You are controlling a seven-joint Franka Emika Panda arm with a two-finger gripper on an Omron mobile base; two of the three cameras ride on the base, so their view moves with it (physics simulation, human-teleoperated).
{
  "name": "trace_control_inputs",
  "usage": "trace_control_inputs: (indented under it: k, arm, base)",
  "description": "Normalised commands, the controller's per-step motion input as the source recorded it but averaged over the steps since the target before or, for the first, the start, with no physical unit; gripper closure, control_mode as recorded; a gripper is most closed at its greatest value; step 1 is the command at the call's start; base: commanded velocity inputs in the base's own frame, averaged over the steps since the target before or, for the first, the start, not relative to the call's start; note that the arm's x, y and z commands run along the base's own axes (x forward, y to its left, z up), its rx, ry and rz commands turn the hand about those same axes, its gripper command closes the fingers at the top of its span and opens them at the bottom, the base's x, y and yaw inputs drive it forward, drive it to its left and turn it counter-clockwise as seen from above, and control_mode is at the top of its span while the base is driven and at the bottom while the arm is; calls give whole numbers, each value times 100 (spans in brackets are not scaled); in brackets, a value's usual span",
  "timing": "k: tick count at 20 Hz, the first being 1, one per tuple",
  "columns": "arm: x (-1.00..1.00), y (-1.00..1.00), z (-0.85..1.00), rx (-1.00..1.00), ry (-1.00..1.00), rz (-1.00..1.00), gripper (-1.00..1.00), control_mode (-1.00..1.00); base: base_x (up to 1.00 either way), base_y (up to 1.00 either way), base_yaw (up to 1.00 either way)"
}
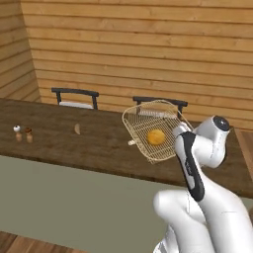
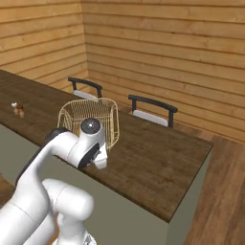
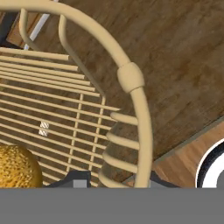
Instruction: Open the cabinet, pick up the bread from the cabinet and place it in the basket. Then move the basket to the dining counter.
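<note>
The tan wire basket hangs tilted over the dark-brown dining counter, lifted off its surface. The golden-orange bread lies inside it on the mesh. My gripper is shut on the basket's rim at the side nearest the arm. In the hand view the bread sits at the lower left. From the right base view, the basket stands just beyond my wrist, over the counter. The cabinet is out of view.
Two dark chairs stand behind the counter against the plank wall. Salt and pepper shakers and a small brown item sit on its left part. The counter's right end drops to wooden floor.
</note>
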Motion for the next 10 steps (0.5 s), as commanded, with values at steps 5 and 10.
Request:
trace_control_inputs:
  k: [5, 10]
  arm:
    - [100, 0, -26, 2, 11, -2, 100, -100]
    - [100, -11, -18, 6, 3, -4, 100, -100]
  base:
    - [0, 0, 0]
    - [0, 0, 0]
